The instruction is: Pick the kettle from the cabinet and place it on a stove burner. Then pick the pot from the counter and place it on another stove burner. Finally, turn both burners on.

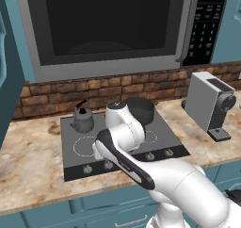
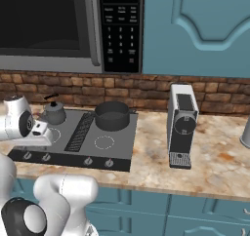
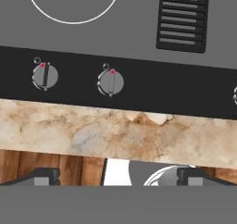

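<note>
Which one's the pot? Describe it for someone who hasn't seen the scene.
Find the dark cooktop under the microwave. The pot sits on its back right burner: wide, low, dark grey and open-topped. The kettle at the back left is smaller, with a spout and an arched black handle.

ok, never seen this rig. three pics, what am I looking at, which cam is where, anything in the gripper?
It is a rendered kitchen with a white robot arm on a driving base. Two pictures come from cameras on that base, behind the arm to its left and right, looking over it at the same cooktop. The third comes from a camera on the hand, looking along the gripper.

On the cooktop, the kettle stands on the back left burner and the pot on the back right one. A coffee machine stands on the marbled counter to the right, with a microwave above.

The hand view shows two front knobs, both pointing straight up. The gripper is open and holds nothing.
</note>
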